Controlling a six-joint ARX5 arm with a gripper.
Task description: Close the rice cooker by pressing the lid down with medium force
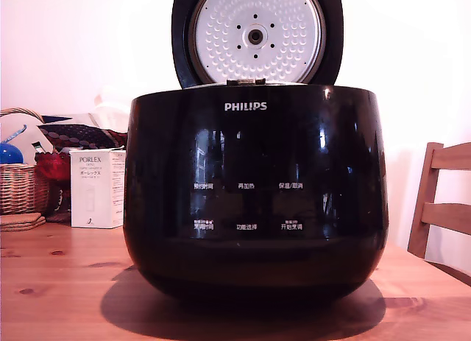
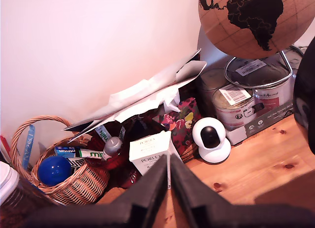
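- I see the rice cooker (image 1: 255,190) mid-tabletop, its lid (image 1: 257,35) upright.
- My gripper (image 2: 168,186) has its jaws pressed together, holding nothing.
- I'd push the lid's top edge down firmly, steadily.

The rice cooker (image 1: 255,190) sits on the table (image 1: 59,297), lid (image 1: 257,36) upright behind.

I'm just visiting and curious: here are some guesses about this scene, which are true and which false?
1. The rice cooker has its lid standing open. True.
2. The claw is pressing on the lid. False: it is away from the lid, facing clutter by the wall, fingers together.
3. A wicker basket holds a blue ball. True.
4. The white box sits on top of the cooker. False: it stands on the table beside it.
5. A globe shows in the wrist view. True.
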